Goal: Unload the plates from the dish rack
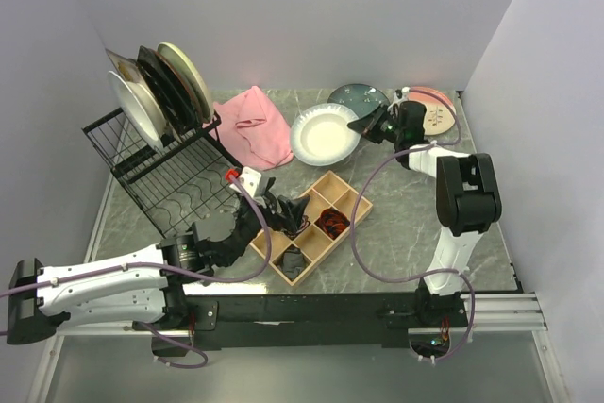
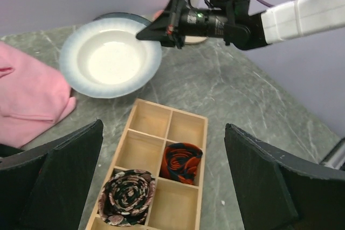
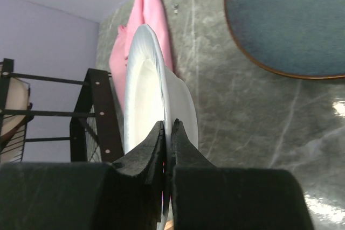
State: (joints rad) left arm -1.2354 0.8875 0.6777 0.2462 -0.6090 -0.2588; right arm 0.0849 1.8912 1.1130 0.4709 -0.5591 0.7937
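- My right end effector [image 3: 166, 129] is clamped on the rim of the white plate [image 3: 141, 95], beside the pink cloth [image 3: 153, 17].
- My left end effector [image 2: 163, 127] stands apart, well clear of that plate.

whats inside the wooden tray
The wooden tray holds two rolled patterned cloths: a red-and-navy roll and a dark floral roll. Another compartment holds a dark grey rolled cloth; the rest in view are bare. Its nearest end runs off the left wrist view, so that part is unseen there.

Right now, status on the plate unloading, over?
Left claw open over wooden tray. Right claw shut on white plate rim. Several plates in dish rack. Pink cloth lies between rack and plate.
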